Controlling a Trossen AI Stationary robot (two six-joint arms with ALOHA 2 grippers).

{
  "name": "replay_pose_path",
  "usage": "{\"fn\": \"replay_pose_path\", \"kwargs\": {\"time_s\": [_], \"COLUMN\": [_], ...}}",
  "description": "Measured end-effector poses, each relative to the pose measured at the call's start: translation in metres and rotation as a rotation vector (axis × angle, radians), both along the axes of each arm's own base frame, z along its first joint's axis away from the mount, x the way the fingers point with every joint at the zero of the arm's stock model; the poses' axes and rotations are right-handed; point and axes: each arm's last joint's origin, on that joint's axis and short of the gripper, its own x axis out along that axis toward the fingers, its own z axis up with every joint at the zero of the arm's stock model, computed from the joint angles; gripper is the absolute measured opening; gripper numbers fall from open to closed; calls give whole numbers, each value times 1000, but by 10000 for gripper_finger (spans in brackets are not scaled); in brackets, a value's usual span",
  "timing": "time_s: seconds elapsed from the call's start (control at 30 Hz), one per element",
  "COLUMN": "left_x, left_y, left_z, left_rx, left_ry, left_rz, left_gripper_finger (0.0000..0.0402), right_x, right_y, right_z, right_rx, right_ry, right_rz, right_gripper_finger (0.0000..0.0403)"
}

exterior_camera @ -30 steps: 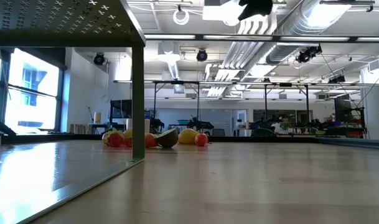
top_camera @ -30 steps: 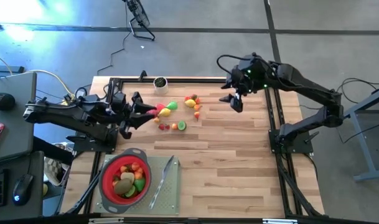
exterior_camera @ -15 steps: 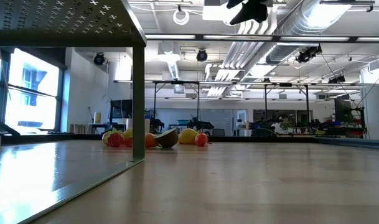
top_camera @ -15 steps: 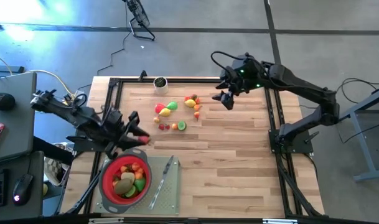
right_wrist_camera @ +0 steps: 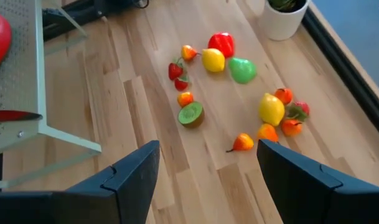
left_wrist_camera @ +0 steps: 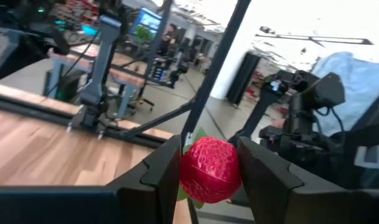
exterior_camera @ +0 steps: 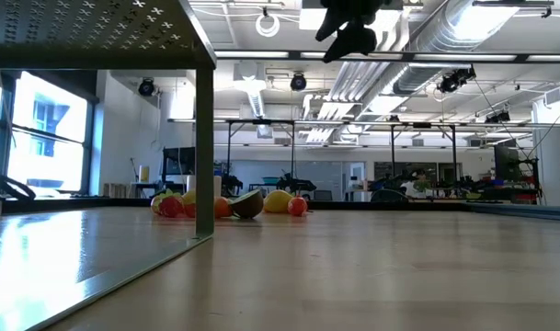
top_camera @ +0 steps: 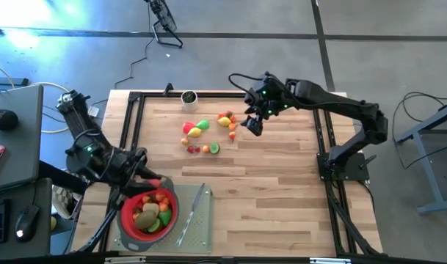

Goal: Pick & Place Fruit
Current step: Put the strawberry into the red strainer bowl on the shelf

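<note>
A red strainer (top_camera: 128,217) and slim grey knife (top_camera: 191,213) sit on a perforated metal tray (top_camera: 201,233); a small potted plant (top_camera: 188,97) stands at the table's (top_camera: 282,198) far edge.

The table (top_camera: 267,198) is light wood with pale plank striping, framed in black. The left tool (left_wrist_camera: 209,171) is black and clamps a bright red strawberry (left_wrist_camera: 210,169) with dimpled skin and green leaves. The strainer (top_camera: 128,218) is red with a grey rim. Loose fruit (right_wrist_camera: 239,93) is red, yellow, green and orange. The tray (top_camera: 201,231) is grey and perforated.
</note>
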Motion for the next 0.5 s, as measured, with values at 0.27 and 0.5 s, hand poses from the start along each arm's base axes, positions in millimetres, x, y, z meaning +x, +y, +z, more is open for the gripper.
{"fn": "replay_pose_path", "kwargs": {"time_s": [0.27,0.5], "left_x": [-13,-17], "left_y": [-25,-46], "left_z": [-10,-18], "left_rx": [-56,-148], "left_ry": [77,103], "left_rz": [73,82], "left_gripper_finger": [143,143], "right_x": [2,0], "right_y": [-2,-11], "right_z": [-2,-1], "right_rx": [-25,-37], "right_ry": [4,-4], "right_rz": [11,-5], "right_gripper_finger": [262,262]}}
